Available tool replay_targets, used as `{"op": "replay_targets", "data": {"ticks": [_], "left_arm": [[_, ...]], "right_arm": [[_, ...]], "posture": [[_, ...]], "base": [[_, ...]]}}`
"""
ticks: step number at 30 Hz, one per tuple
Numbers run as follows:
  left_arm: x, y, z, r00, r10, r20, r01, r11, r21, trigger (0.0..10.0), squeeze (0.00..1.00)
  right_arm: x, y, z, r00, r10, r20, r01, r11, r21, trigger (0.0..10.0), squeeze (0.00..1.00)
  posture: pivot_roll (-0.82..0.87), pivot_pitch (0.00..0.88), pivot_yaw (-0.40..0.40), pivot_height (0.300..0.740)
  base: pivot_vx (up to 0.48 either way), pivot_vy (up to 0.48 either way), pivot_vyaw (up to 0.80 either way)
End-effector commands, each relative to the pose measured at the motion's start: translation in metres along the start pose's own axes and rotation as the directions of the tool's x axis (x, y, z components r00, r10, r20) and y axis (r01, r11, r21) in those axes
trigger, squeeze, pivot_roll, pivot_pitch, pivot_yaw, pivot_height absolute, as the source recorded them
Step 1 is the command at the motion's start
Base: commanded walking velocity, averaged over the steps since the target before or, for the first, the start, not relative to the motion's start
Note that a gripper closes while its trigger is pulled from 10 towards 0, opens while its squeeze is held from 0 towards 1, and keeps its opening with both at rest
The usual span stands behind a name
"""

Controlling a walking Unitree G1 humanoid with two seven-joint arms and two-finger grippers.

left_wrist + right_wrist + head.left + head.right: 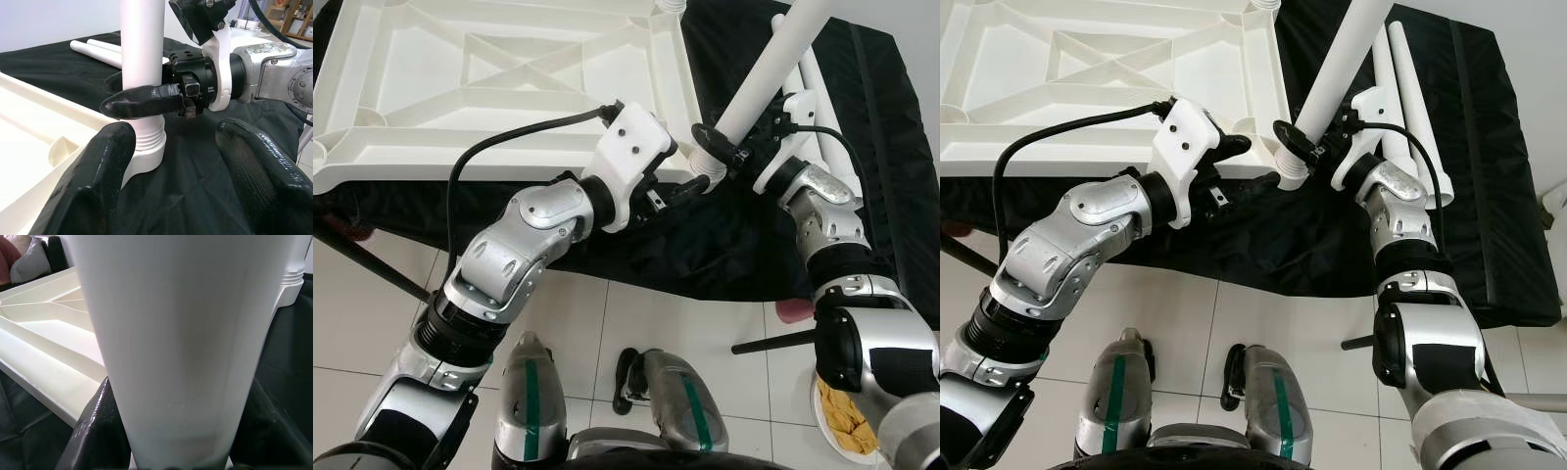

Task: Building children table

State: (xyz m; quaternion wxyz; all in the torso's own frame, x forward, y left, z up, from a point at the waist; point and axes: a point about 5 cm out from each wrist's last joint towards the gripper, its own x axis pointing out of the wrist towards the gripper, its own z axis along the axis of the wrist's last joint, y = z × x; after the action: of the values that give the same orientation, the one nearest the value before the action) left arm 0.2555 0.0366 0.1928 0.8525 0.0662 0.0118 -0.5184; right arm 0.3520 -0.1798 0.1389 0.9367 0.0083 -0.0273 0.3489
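- The table top (489,88) lies upside down on a black cloth (1351,235), its ribbed underside up so the legs can go into its corner sockets.
- The right gripper (146,100) is clenched on a white leg (773,69), holding its threaded end in the near corner socket (144,164).
- The left gripper (171,161) waits released just beside that corner.
- Beyond, spare legs (1410,108) lie on the cloth, leaving open room.

Smooth white plastic on the table leg (142,58), faintly glossy, ribbed at its threaded end. The tabletop (509,78) looks like the same matt white plastic. Black cloth (1332,235) lies wrinkled underneath. The left gripper (171,161) fingers look rubbery and finely textured.
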Motion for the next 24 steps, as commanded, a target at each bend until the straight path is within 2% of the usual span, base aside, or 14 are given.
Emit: {"op": "replay_targets", "data": {"ticks": [1,8,13,14,16,19,21,22,24], "left_arm": [[0.0,-0.004,0.001,0.999,-0.05,0.001,0.05,0.999,-0.001,10.0,0.0],[0.0,-0.005,0.001,0.999,-0.049,0.003,0.049,0.999,-0.005,10.0,0.0],[0.0,-0.006,0.0,0.999,-0.05,0.002,0.05,0.999,-0.007,10.0,0.0],[0.0,-0.006,0.0,0.999,-0.05,0.002,0.05,0.999,-0.007,10.0,0.0],[0.0,-0.006,0.0,0.999,-0.051,0.002,0.051,0.999,-0.007,10.0,0.0],[0.0,-0.006,0.0,0.999,-0.052,0.002,0.052,0.999,-0.007,10.0,0.0],[0.001,-0.007,-0.001,0.998,-0.055,0.001,0.055,0.998,-0.008,10.0,0.0],[0.001,-0.007,-0.001,0.998,-0.055,0.001,0.055,0.998,-0.008,10.0,0.0],[0.001,-0.008,-0.001,0.998,-0.061,0.002,0.061,0.998,-0.009,10.0,0.0]], "right_arm": [[-0.005,-0.003,-0.003,0.998,-0.059,0.017,0.058,0.997,0.046,10.0,0.0],[-0.001,0.003,-0.002,0.983,-0.18,0.037,0.179,0.984,0.026,10.0,0.0],[0.001,0.009,-0.005,0.945,-0.326,0.026,0.325,0.945,0.032,10.0,0.0],[0.001,0.009,-0.005,0.945,-0.326,0.026,0.325,0.945,0.032,10.0,0.0],[0.002,0.015,-0.005,0.916,-0.401,0.027,0.398,0.915,0.065,10.0,0.0],[0.003,0.019,-0.004,0.897,-0.44,0.036,0.437,0.896,0.074,10.0,0.0],[0.003,0.028,-0.004,0.855,-0.517,0.031,0.513,0.854,0.083,10.0,0.0],[0.003,0.028,-0.004,0.855,-0.517,0.031,0.513,0.854,0.083,10.0,0.0],[0.002,0.035,-0.003,0.807,-0.589,0.041,0.584,0.807,0.082,10.0,0.0]], "posture": [[0.11,0.054,-0.107,0.74],[0.11,0.056,-0.112,0.74],[0.11,0.056,-0.114,0.74],[0.11,0.056,-0.114,0.74],[0.11,0.053,-0.118,0.74],[0.11,0.051,-0.119,0.74],[0.11,0.046,-0.121,0.74],[0.11,0.046,-0.121,0.74],[0.11,0.038,-0.122,0.74]], "base": [[0.0,0.0,0.0],[0.0,0.0,0.0],[0.0,0.0,0.0],[0.0,0.0,0.0],[0.0,0.0,0.0],[0.0,0.0,0.0],[0.0,0.0,0.0],[0.0,0.0,0.0],[0.0,0.0,0.0]]}}
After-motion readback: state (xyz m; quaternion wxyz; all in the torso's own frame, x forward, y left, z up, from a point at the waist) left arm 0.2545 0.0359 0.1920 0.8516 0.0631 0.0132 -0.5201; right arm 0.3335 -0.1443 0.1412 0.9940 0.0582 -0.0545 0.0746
